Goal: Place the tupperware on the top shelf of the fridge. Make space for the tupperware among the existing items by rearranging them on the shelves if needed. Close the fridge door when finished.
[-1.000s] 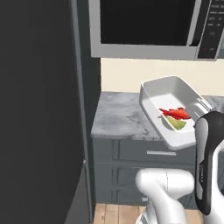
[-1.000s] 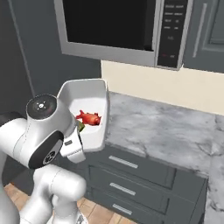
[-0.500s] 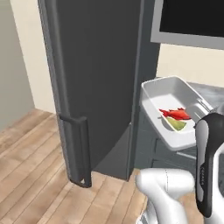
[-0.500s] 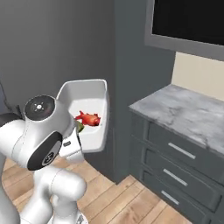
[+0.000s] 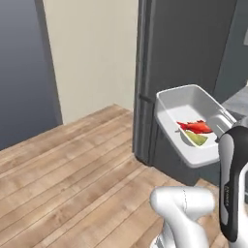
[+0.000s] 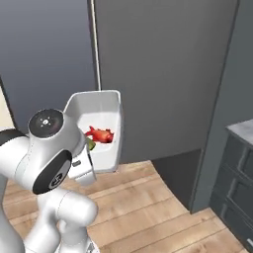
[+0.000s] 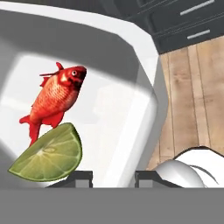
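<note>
Tupperware (image 5: 186, 104) w/ red fish, lime wedge clamped in closed gripper (image 7: 113, 176); wood floor (image 5: 72, 164), dark fridge (image 6: 163, 74) behind.

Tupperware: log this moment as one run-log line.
phase: carrying | gripper: shut on tupperware rim | contents: red fish, lime wedge | tub: tilted, off any surface | fridge: open
</note>
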